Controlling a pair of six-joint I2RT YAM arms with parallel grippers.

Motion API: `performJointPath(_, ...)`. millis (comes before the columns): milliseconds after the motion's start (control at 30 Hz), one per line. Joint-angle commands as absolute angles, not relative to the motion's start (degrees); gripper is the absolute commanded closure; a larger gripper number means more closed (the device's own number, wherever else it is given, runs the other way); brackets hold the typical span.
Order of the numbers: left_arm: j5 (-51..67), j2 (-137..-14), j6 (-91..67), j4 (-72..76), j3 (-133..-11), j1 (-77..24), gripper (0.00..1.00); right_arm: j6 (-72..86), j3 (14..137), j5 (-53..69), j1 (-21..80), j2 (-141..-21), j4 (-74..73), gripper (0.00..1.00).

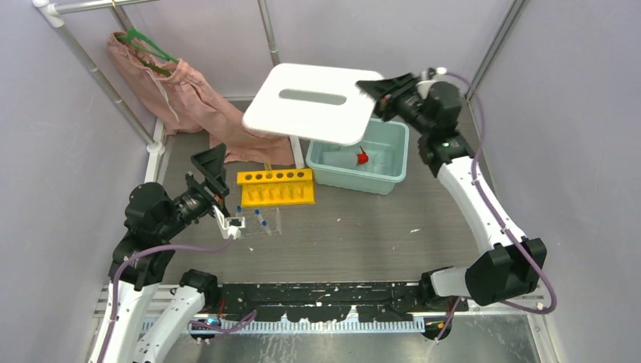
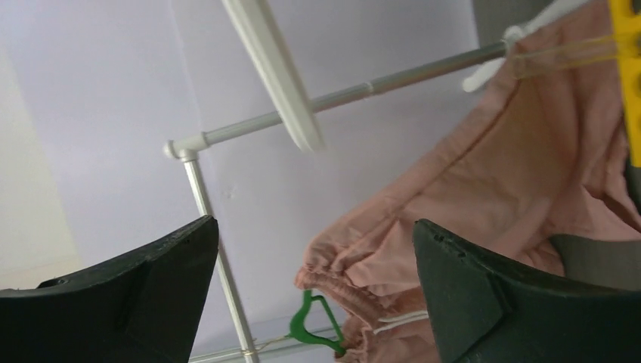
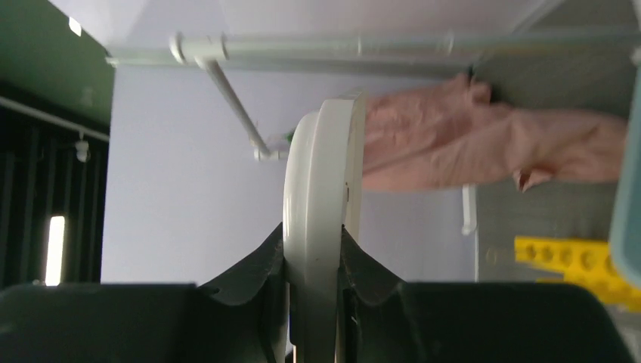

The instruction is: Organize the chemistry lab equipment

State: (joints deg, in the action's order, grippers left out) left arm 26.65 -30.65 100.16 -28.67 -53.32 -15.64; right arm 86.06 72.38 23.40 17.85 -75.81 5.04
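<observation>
My right gripper is shut on the edge of a white bin lid and holds it in the air over a teal bin. The right wrist view shows the lid edge-on between the right gripper's fingers. A red nozzle shows inside the bin. The yellow tube rack lies left of the bin. In front of it, small blue-capped tubes lie on a clear tray. My left gripper is open and empty, raised left of the rack.
A pink garment on a green hanger hangs from the metal rail at the back left. It shows in the right part of the left wrist view beyond the open left gripper. Purple walls enclose the table.
</observation>
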Motion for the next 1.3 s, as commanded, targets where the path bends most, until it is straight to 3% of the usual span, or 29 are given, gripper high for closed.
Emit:
performJointPath(0,18.67,-33.87,102.94,-41.13,-55.46,-15.64,0.00,82.69,78.68,30.07,7.55,-75.39,7.25,0.99)
performJointPath(167,12.82,-38.13,95.49,-50.42,-59.13,-15.64,0.00,81.37,75.67,37.20,-0.83,-76.83,6.77,0.99)
performJointPath(300,10.32,-44.50,79.30,-56.07,-65.44,-15.64,0.00,80.20,71.26,38.93,-4.10,-77.80,7.53,0.99)
performJointPath(533,15.65,-66.15,45.89,-76.53,-92.74,-15.64,0.00,75.64,67.78,38.54,-4.57,-80.17,6.76,0.99)
performJointPath(767,19.68,-73.56,32.13,-72.88,-99.93,-17.60,0.00,67.16,66.81,38.15,-4.57,-83.16,2.06,0.99)
performJointPath(1133,18.23,-80.04,27.28,-64.56,-98.14,-22.50,0.02,55.80,66.30,34.46,-4.57,-85.13,-5.00,0.99)
performJointPath(1167,18.20,-80.45,27.09,-63.89,-97.98,-22.70,0.02,54.81,66.78,33.96,-4.57,-85.54,-6.22,0.98)
performJointPath(1267,17.61,-81.16,26.69,-60.82,-96.91,-23.05,0.02,50.73,69.16,30.99,-4.57,-86.66,-13.04,0.77)
